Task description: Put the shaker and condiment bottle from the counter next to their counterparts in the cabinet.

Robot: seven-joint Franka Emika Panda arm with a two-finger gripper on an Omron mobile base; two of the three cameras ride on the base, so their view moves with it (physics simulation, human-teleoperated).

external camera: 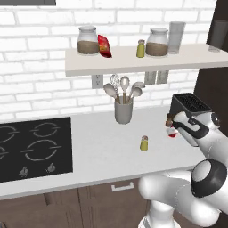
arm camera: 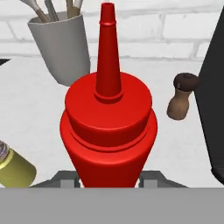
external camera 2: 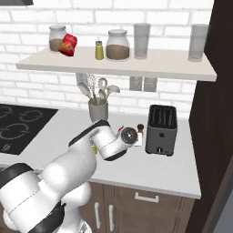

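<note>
Left base view. A black hob (external camera: 33, 149) is set in the pale counter (external camera: 107, 151) at 9 o'clock. Above it, the beige shelf (external camera: 133, 62) carries, from left to right, a glass jar (external camera: 87, 41), a red snack bag (external camera: 104, 46) leaning against that jar, a small yellow-green shaker (external camera: 140, 49), a second jar (external camera: 157, 42) and a clear tumbler (external camera: 176, 38). Below the shelf a grey utensil holder (external camera: 123, 111) stands on the counter near the wall. A second shaker (external camera: 144, 143), the one on the counter, stands upright at about 5 o'clock from the utensil holder and well apart from it. At 3 o'clock the gripper (external camera: 170, 132) reaches in front of the black toaster (external camera: 189, 104); a sliver of the red condiment bottle (external camera: 172, 133) shows at its tip.

Hand view. The condiment bottle (arm camera: 108, 127) stands upright between the two fingers (arm camera: 65, 180), nozzle at 12 o'clock. The claw is clenched on the bottle's lower body, though the contact itself lies at the picture's lower edge and is only partly seen. The shaker (arm camera: 15, 166) lies at 8 o'clock, the utensil holder (arm camera: 65, 46) at 11 o'clock. A small brown pepper mill (arm camera: 181, 96) stands at 3 o'clock, just beside the toaster's dark side (arm camera: 214, 100).
</note>
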